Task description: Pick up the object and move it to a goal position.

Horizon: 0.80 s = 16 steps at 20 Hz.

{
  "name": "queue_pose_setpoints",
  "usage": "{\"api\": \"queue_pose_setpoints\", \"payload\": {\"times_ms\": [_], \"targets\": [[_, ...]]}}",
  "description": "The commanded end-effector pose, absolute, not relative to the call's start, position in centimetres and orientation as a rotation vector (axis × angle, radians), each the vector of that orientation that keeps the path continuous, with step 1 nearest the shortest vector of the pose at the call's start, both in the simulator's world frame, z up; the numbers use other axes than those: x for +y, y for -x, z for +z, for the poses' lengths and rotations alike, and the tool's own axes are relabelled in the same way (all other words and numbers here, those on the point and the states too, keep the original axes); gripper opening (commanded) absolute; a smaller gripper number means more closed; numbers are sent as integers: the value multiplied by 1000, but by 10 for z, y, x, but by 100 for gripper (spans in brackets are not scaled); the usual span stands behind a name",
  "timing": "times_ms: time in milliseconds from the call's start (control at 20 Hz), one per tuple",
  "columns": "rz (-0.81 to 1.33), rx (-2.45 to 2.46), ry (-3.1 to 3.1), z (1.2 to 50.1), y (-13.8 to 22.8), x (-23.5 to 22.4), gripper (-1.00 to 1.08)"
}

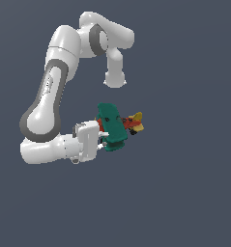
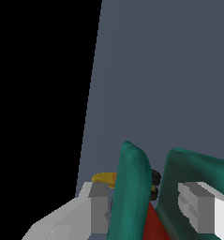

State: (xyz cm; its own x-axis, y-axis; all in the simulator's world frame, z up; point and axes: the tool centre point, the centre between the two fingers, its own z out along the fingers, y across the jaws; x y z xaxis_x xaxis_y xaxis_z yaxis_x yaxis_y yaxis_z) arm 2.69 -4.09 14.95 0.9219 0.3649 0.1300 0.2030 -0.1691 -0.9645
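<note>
The toy biplane (image 1: 115,124) has teal-green wings, a red body and a yellow tail. It sits at the end of the white arm, in the middle of the exterior view. My gripper (image 1: 105,137) is open around one of its wings, with the hand coming in from the exterior view's left. In the wrist view one teal wing (image 2: 131,192) stands between my two grey fingers (image 2: 99,211), and the second wing (image 2: 193,171) lies beside the other finger. A bit of red body (image 2: 153,225), a yellow part (image 2: 104,178) and a black wheel (image 2: 155,177) show there too.
A plain dark grey surface (image 1: 184,183) fills the exterior view around the arm. The arm's white links (image 1: 54,91) bend over the exterior view's left and top. In the wrist view a black area (image 2: 38,93) borders the grey surface.
</note>
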Motion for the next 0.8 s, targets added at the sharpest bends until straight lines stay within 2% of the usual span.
{"api": "queue_pose_setpoints", "payload": {"times_ms": [0, 750], "targets": [[151, -429, 1754, 150, -27, -40, 28], [150, -430, 1753, 143, -17, -15, 28]]}}
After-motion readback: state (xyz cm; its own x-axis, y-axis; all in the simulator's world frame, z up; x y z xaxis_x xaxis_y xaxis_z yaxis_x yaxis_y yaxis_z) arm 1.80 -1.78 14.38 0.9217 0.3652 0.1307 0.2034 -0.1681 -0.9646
